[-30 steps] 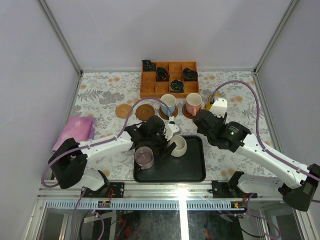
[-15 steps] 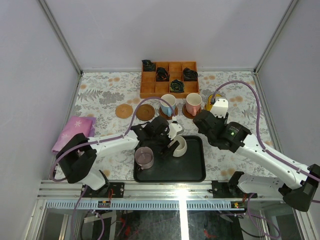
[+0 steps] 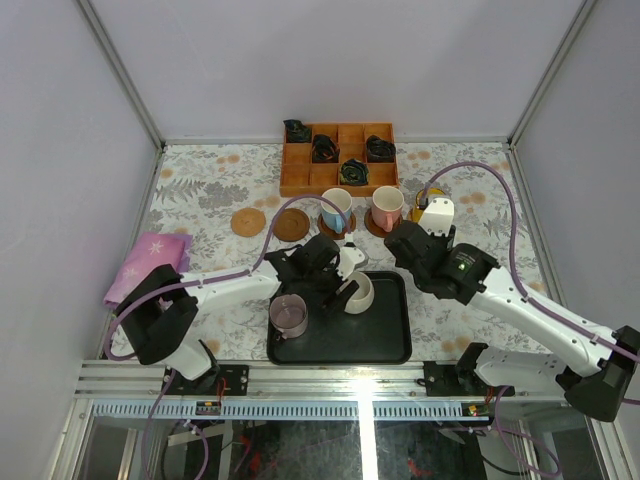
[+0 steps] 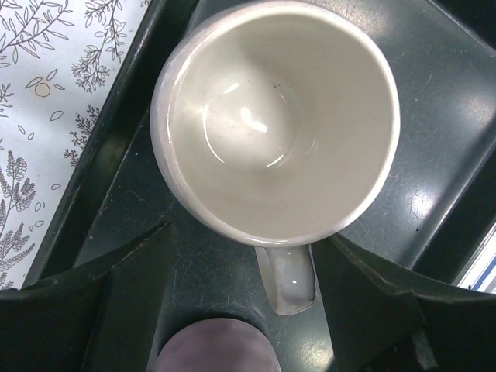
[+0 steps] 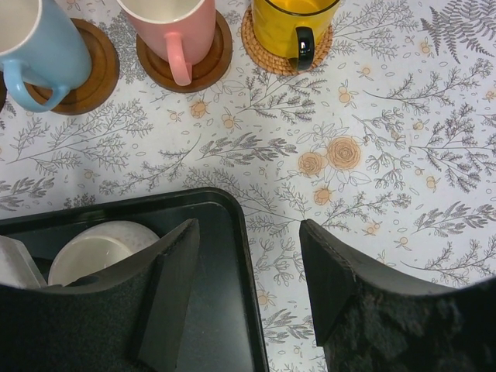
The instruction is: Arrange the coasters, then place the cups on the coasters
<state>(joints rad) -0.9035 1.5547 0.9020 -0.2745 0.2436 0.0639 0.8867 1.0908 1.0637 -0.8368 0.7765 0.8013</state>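
Crockery duty on a floral-print tablecloth [image 3: 200, 180]: the left gripper [image 4: 246, 256] hangs directly over a white glazed ceramic mug [image 4: 275, 124] standing upright in the black rectangular plastic tray [image 3: 400, 350]. Its two fingers [image 4: 93, 310] are spread apart on either side of the mug's handle end and clamped on nothing. A mauve-grey handled mug [image 3: 289, 314] stands just beside it in the same tray. The right gripper [image 5: 248, 263] hovers over the tray's far right corner, likewise parted and empty.

Beyond the tray, a light blue mug [image 5: 39, 46] and a pink mug [image 5: 174, 23] each sit on a dark brown round wooden coaster [image 5: 97, 74], and a yellow mug [image 5: 294, 23] sits on a tan woven round coaster [image 5: 260, 46]. Two coasters to the left lie bare: one dark wooden disc [image 3: 291, 224] and one tan woven disc [image 3: 248, 221].

The white mug looks empty, rigid and fairly light, but its glaze is probably slick and its rim liable to chip against its neighbour or the tray lip. The loop handle stands between the open fingers and can be pinched. The likelier hold is on the handle, one finger on each side of it, with a straight lift before it travels to a bare coaster.
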